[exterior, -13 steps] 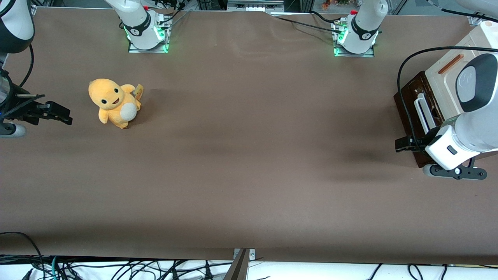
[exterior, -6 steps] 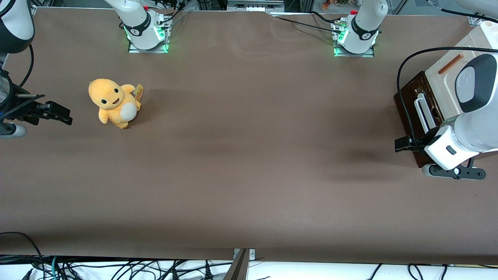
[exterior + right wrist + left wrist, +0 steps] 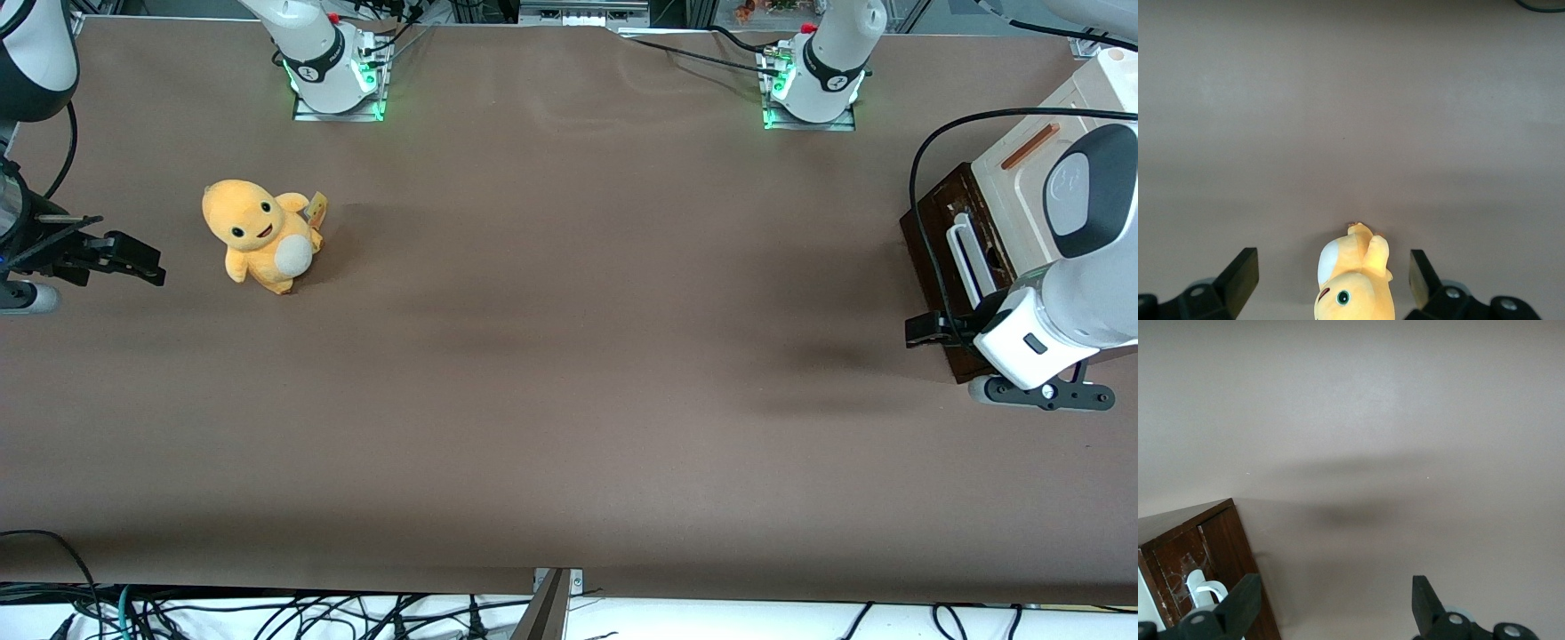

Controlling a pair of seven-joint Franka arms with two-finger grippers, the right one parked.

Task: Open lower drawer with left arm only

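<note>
Two drawer fronts show at the working arm's end of the brown tabletop [image 3: 569, 356]: the lower drawer [image 3: 933, 240], dark brown with a long white loop handle [image 3: 965, 258], and above it a cream panel [image 3: 1013, 178] with a slim orange-brown handle [image 3: 1029, 146]. Lower drawer looks closed or nearly so; none of its inside shows. The left arm [image 3: 1080, 258] reaches across in front of the cabinet, black cable [image 3: 920, 160] looping over the drawer front. Its pincer [image 3: 925, 329] sits by the corner of the drawer front nearest the front camera, just beside the end of the white handle, over the tabletop. In the wrist view the pincer [image 3: 1331, 607] is spread wide, fingers [image 3: 1241, 603] well apart with only bare tabletop between them, gripping nothing; one finger overlaps the edge of the dark drawer front [image 3: 1211, 547], next to the handle [image 3: 1201, 587]. A yellow plush toy [image 3: 262, 236] stands toward the parked arm's end, well apart from the drawer.
</note>
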